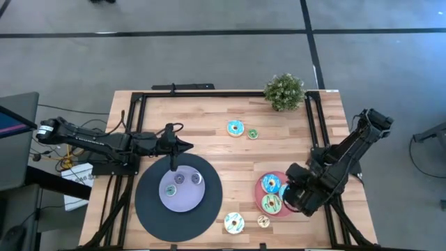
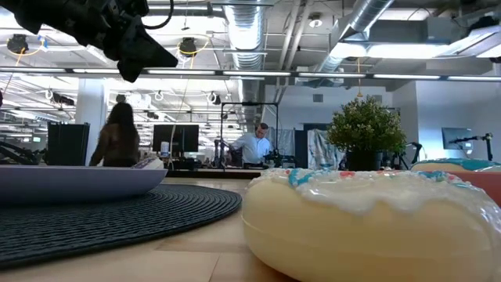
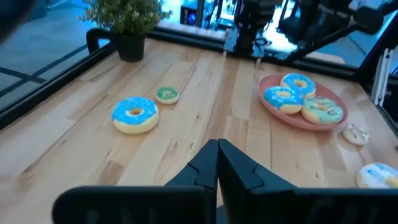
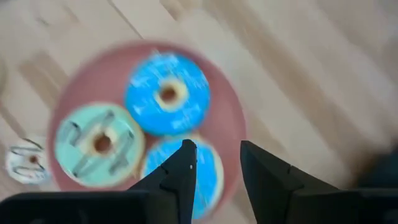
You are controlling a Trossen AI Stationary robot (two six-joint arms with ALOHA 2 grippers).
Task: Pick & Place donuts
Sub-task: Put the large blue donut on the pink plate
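Right hand (image 4: 214, 165) hovers part-open, empty, over pink plate (image 4: 233, 118) holding three donuts; next fetch blue donut (image 1: 235, 127); left hand (image 1: 173, 166) closed.

The surface (image 1: 209, 115) is pale striped wood. A pink plate (image 4: 230, 112) carries two donuts iced bright blue (image 4: 166, 93) and one mint green with dark streaks (image 4: 99, 144). Another blue donut (image 3: 135, 114) and a small green one (image 3: 166, 94) lie apart. The near donut (image 2: 368, 227) is cream with white icing, blue and red flecks. A lavender plate (image 1: 171, 202) sits on a black ribbed disc (image 1: 209, 202). Both tools are black.
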